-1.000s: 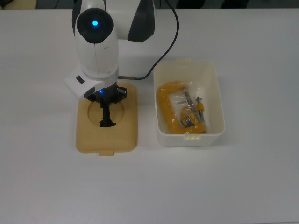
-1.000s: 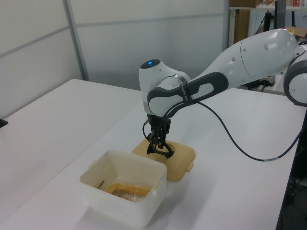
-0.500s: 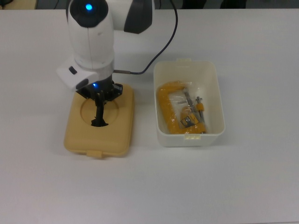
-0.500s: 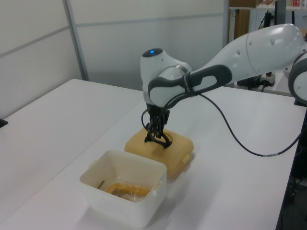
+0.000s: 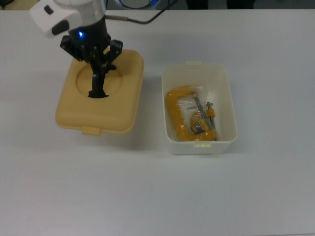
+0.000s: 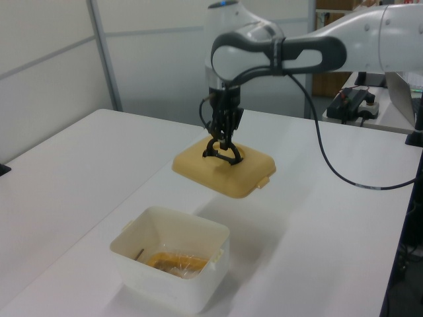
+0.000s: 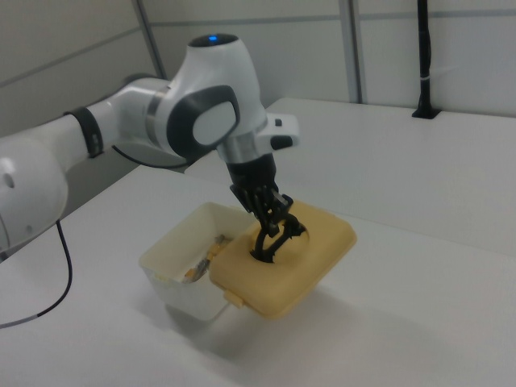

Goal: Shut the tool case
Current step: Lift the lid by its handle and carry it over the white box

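Tan plastic, rounded at the corners and dished with a round recess, the lid is seen at the top view's left, held clear of the white worktop with its shadow cast beneath in the left view. Its black handle is pinched between the fingers of the black pincer. Further to the top view's right, well apart from the lid, the small white rectangular plastic box stands open on the worktop, a yellow metal clamp lying inside. For a good closure, the lid is best carried across level, squared to the box's rim with its tab matched to the box's latch, then lowered straight down.
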